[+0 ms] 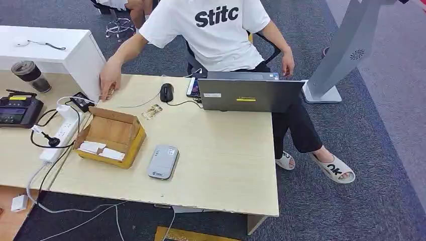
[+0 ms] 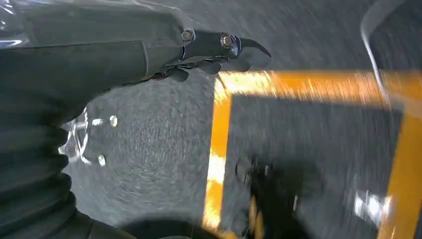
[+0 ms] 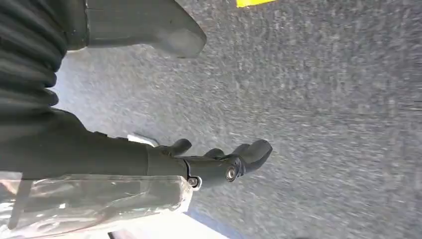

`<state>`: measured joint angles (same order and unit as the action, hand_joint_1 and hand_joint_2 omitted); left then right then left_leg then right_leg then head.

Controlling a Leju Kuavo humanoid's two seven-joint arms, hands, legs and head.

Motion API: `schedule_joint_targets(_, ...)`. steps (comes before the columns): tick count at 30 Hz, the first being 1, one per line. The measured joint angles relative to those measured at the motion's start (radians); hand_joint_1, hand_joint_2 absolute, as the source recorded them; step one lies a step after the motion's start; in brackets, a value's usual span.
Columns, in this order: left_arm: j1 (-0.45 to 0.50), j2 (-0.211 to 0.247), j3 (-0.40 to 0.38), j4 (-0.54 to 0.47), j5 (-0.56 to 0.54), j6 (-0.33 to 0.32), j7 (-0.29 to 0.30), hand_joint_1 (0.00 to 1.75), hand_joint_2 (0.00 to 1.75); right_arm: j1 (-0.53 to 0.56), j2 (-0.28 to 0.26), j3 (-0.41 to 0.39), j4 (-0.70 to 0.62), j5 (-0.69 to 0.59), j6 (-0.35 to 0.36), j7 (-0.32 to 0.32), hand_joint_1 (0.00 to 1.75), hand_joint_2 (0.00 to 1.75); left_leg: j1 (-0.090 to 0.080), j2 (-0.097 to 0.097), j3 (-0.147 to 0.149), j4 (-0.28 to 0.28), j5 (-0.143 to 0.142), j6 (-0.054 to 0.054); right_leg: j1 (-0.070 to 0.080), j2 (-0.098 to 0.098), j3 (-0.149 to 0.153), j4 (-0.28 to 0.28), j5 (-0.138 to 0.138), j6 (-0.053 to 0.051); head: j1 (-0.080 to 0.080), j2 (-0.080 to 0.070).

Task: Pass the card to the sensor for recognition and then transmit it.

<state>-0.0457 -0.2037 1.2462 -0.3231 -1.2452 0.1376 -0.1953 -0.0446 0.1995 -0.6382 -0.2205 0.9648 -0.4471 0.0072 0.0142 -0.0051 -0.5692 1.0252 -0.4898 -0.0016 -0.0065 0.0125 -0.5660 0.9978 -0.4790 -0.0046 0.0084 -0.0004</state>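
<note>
A grey card sensor (image 1: 163,161) lies flat on the wooden table (image 1: 221,160), near its front edge. Just left of it stands an open cardboard box (image 1: 120,131) with white cards (image 1: 100,149) lying inside. My left hand (image 2: 219,50) hangs over grey carpet, its dark fingers stretched out and holding nothing. My right hand (image 3: 219,162) also hangs above the carpet, fingers loosely apart and thumb (image 3: 169,30) spread wide, with nothing in it.
A person in a white T-shirt sits across the table, one hand (image 1: 109,80) reaching to its far left. A laptop (image 1: 248,94), a mouse (image 1: 166,92), a small packet (image 1: 151,111), a power strip (image 1: 60,133) and a black device (image 1: 17,109) share the table. Yellow floor tape (image 2: 219,139) crosses the carpet.
</note>
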Motion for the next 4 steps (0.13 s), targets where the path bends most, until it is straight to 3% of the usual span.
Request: schedule_joint_targets(4,-0.004,0.005,-0.038,0.026,-0.01,-0.014,-0.012,0.0,1.75,-0.005,0.0,0.013,0.0,0.01,-0.003,-0.005,0.0,1.75,0.0,0.0,0.0,0.0,0.0,0.0,0.0,0.0,0.0,0.0,0.0,0.0,0.0,0.0)
